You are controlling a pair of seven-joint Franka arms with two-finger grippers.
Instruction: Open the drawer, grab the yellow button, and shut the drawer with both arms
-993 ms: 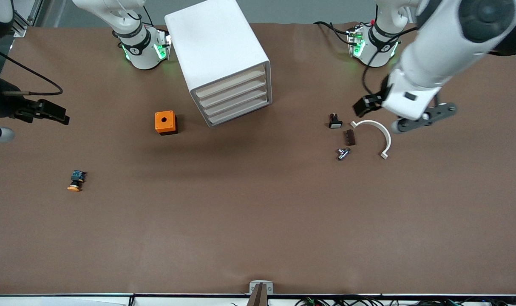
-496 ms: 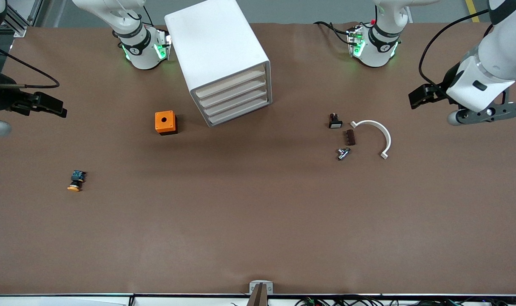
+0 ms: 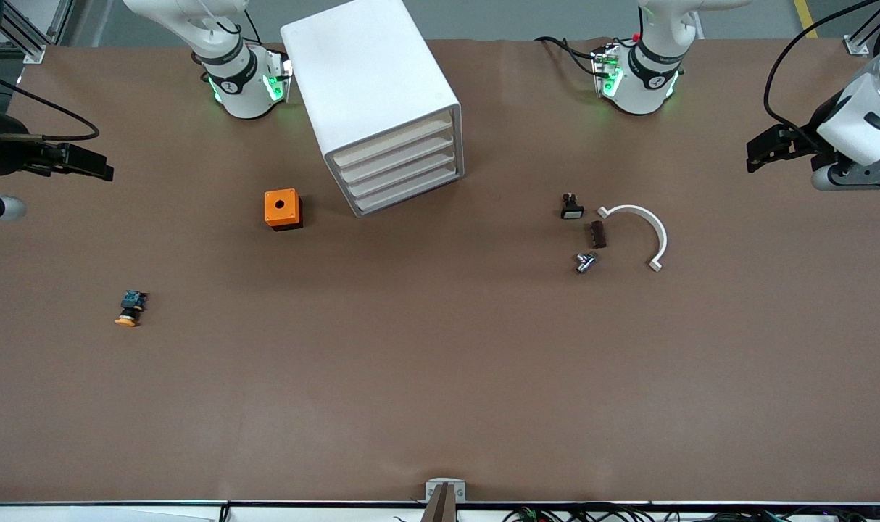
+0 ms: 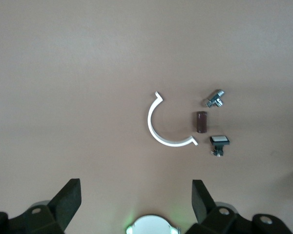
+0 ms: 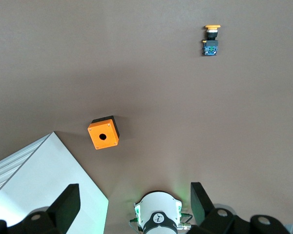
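Both arms held high, drawers shut

My left gripper (image 4: 134, 207) and right gripper (image 5: 132, 207) hang spread and empty at the table's ends. The button (image 3: 129, 308) lies out on the table (image 3: 440, 377), so opening the cabinet (image 3: 382, 116) could find nothing; its contents are hidden.

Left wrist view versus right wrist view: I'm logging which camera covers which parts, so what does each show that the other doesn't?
Only the left wrist view shows the white curved bracket, the brown block, the small metal fitting and the black part with a white face. Only the right wrist view shows the button, the orange cube and the white drawer cabinet. Both show the brown table and an open gripper: left gripper, right gripper.
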